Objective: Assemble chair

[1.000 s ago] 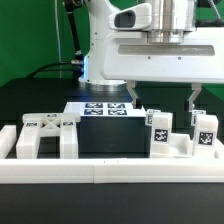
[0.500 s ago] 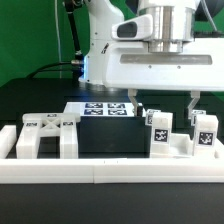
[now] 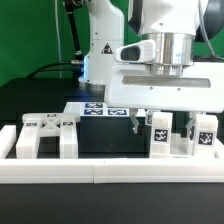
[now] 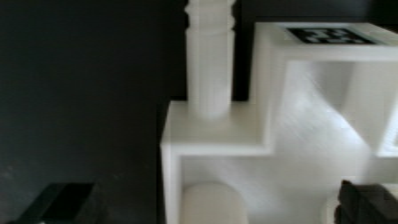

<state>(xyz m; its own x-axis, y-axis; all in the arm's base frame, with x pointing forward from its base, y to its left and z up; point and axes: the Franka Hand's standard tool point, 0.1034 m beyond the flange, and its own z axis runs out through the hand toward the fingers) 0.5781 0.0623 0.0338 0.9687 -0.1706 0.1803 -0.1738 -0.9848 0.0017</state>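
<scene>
My gripper (image 3: 163, 122) is open and hangs low over the chair pieces at the exterior view's right, one finger on each side of a white tagged block (image 3: 158, 136). A second tagged block (image 3: 206, 136) stands just to its right. In the wrist view the gripper (image 4: 217, 205) straddles a stepped white chair part (image 4: 267, 130) with an upright post (image 4: 210, 55) and a tag (image 4: 331, 35). The dark fingertips (image 4: 63, 203) stand apart from the part's sides. A white legged frame (image 3: 45, 136) stands at the exterior view's left.
The long low white border rail (image 3: 110, 170) runs along the front. The marker board (image 3: 100, 108) lies flat behind the parts on the black table. The arm's white body fills the upper right. A green backdrop is behind.
The gripper has come down from above the right-hand chair pieces to their level, fingers still apart. The parts have not moved.
</scene>
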